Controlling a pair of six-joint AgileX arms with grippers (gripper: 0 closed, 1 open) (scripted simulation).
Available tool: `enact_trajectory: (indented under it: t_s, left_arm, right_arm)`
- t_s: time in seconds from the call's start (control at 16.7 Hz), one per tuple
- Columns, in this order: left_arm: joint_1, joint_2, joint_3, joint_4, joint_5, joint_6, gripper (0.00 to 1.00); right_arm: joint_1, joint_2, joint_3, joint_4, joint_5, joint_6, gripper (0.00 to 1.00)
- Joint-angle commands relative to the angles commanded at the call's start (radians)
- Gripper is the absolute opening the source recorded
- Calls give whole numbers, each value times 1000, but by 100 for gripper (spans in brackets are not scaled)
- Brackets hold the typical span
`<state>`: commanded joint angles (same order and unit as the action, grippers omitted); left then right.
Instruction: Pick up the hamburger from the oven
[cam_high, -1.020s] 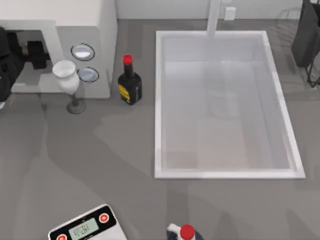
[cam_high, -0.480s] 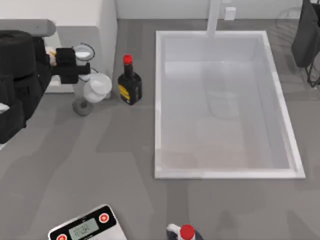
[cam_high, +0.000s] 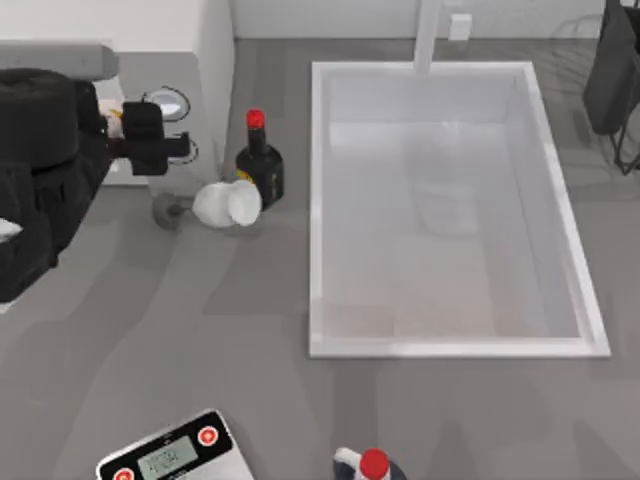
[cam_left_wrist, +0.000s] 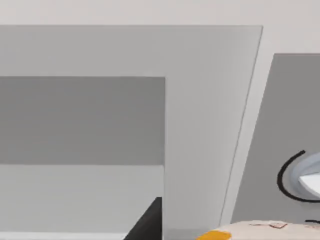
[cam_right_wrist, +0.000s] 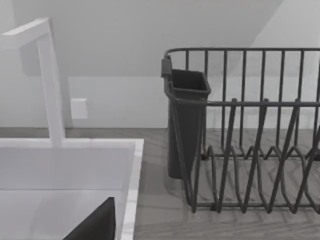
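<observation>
Done: left gripper (cam_high: 168, 148) at oven (cam_high: 215, 60) front, seems closed on hamburger (cam_left_wrist: 260, 231).
Left: lift it clear.
Hazard: toppled wine glass (cam_high: 225, 204), 5 o'clock.

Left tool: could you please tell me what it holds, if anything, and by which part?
Cannot be told: the left tool sits at the oven, the hamburger edge beside it, grip hidden.

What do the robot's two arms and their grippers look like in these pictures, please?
The left arm is bulky, matte black, made of rounded segments, ending in a blocky black left gripper with thin fingers. Of the right arm, only a dark fingertip shows, in the right wrist view.
</observation>
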<state>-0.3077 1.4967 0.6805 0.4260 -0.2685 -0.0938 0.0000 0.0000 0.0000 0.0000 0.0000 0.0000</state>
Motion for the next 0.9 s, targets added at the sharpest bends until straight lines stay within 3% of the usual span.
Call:
enact_trajectory:
  t_s: [0.18,0.42,0.9]
  left_arm:
    - [-47,72,-71,78,-14,-47,0]
    - [-86,243,-163,308,-28,-94,0]
    - [-12,527,-170,713,7,-4,0]
  right_arm:
    - [0,0,0,0,0,0,100]
    - [0,0,0,0,0,0,100]
    - [0,0,0,0,0,0,100]
